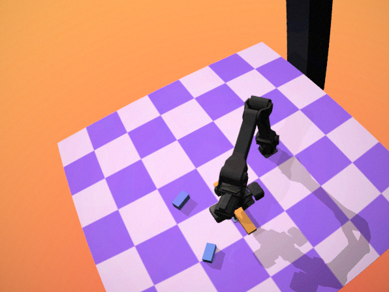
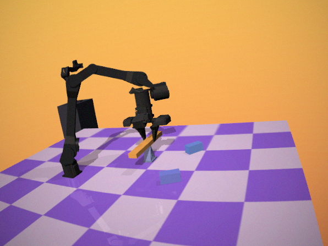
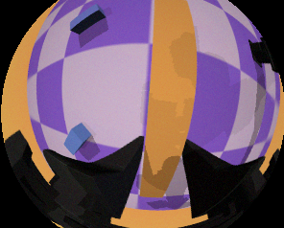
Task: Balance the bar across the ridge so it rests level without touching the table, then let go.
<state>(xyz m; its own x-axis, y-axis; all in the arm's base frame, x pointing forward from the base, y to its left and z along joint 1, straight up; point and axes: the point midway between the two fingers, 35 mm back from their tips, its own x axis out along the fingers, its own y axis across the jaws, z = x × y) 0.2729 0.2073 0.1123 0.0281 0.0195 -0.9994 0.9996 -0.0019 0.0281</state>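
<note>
The orange bar [image 1: 245, 221] [image 2: 140, 149] [image 3: 173, 72] lies across the pale blue-grey ridge [image 1: 235, 219] [image 2: 149, 156], with both ends above the table. In the exterior view its near end looks a little low; I cannot tell whether it is exactly level. My gripper [image 2: 149, 140] [image 3: 164, 142] is slightly open, one finger on each side of the bar, close to its sides. In the wrist view a thin gap shows beside the left fingertip. In the top view the arm hides the bar's middle and the fingertips.
One blue block [image 1: 180, 200] [image 2: 170, 176] [image 3: 87, 19] lies on the checkered table toward the exterior camera. Another blue block [image 1: 209, 252] [image 2: 193, 147] [image 3: 77, 139] lies on the side away from the arm's base. A dark pillar [image 1: 308, 29] [image 2: 85, 115] stands behind the table.
</note>
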